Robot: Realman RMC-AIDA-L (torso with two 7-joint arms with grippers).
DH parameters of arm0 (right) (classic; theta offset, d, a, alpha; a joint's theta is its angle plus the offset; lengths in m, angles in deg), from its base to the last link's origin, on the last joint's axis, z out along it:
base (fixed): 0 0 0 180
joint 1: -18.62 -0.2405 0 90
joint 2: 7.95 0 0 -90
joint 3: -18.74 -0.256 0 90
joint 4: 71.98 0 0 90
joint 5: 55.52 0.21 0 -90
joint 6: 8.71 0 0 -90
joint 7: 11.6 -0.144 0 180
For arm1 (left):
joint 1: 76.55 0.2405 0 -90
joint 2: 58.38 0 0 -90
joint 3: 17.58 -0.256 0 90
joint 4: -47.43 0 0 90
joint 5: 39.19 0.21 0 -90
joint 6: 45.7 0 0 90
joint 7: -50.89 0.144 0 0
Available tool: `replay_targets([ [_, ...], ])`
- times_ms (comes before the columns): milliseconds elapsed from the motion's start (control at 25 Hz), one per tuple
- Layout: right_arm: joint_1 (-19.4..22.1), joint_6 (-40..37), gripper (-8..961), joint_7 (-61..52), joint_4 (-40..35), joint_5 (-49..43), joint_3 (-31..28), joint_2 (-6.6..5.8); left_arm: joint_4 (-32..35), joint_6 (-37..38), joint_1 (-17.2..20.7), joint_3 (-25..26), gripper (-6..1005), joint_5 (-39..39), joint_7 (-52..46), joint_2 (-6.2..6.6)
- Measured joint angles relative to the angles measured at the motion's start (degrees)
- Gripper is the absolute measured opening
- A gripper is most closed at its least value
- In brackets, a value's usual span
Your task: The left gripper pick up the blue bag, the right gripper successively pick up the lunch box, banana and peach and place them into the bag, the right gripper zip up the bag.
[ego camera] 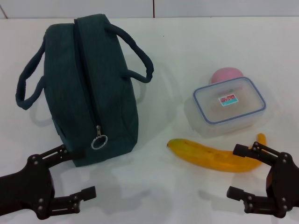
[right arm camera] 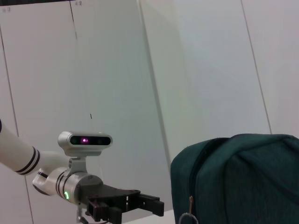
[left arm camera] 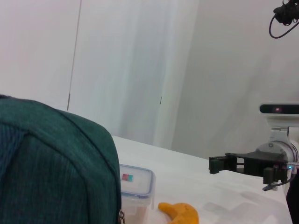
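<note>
Both grippers are matte black: the left gripper and the right gripper are built of flat linkage plates dotted with small silver screws, each ending in slim squared fingers. Behind the black hand the wrist is glossy white with black ring bands and a small green light. A silver-grey camera bar with a pink-glowing lens sits on top, and a thin black cable loops at two o'clock in the left wrist view.

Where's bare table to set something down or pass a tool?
Free: the strip between the blue bag and lunch box, and the near edge between the open left tool and open right tool. Crowded: lunch box, peach and banana cluster.
</note>
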Motion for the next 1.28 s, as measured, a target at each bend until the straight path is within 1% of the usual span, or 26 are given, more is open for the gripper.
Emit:
replay_targets([
  [400, 0.00, 0.00, 879, 0.00, 0.01, 0.00, 0.15, 0.00, 0.00, 0.00, -0.01, 0.03, 873, -0.08, -0.43, -0.16],
  [520, 0.00, 0.00, 877, 0.00, 0.07, 0.00, 0.07, 0.00, -0.01, 0.00, -0.18, 2.04, 867, -0.07, -4.97, 0.01],
  [600, 0.00, 0.00, 875, -0.03, 0.08, 0.00, 0.05, 0.00, -0.01, -0.02, -0.26, 3.79, 863, 0.28, -10.74, 0.71],
  [640, 0.00, 0.00, 874, -0.04, 0.09, 0.00, 0.03, 0.00, 0.00, -0.03, -0.26, 4.32, 861, 0.38, -13.35, 1.26],
  [680, 0.00, 0.00, 874, -0.05, 0.09, 0.00, 0.03, 0.00, 0.06, -0.04, -0.18, 5.00, 859, 0.36, -18.87, 2.44],
  [720, 0.00, 0.00, 873, -0.05, 0.09, 0.00, 0.02, 0.00, 0.13, 0.01, -0.18, 5.37, 857, 0.25, -21.30, 3.04],
  [760, 0.00, 0.00, 872, -0.05, 0.09, 0.00, 0.01, 0.00, 0.13, 0.01, -0.18, 5.37, 855, 0.25, -21.30, 3.04],
  [840, 0.00, 0.02, 871, -0.06, 0.09, 0.00, 0.00, 0.00, 0.34, 0.51, -0.14, 6.42, 851, 0.05, -24.08, 4.06],
  [960, 0.00, 0.10, 869, -0.07, 0.40, 0.00, 0.00, 0.00, 1.01, 2.00, -0.29, 10.60, 846, 0.01, -27.29, 4.59],
  [1040, 0.00, 0.13, 867, -0.08, 0.66, 0.00, 0.00, 0.00, 2.06, 2.38, -0.84, 14.06, 842, 0.01, -32.25, 4.85],
  [1120, 0.00, 0.19, 866, -0.08, 0.70, 0.00, 0.00, 0.00, 2.77, 2.28, -2.19, 17.14, 838, 0.29, -39.70, 5.65],
  [1200, 0.00, 0.26, 864, -0.09, 0.70, 0.28, 0.00, 0.00, 3.47, 2.09, -3.85, 18.62, 834, 0.47, -46.23, 6.51],
  [1280, 0.00, 0.35, 863, -0.09, 0.74, 0.51, 0.04, 0.00, 4.99, 1.29, -5.45, 18.93, 830, 0.54, -52.94, 7.40],
])
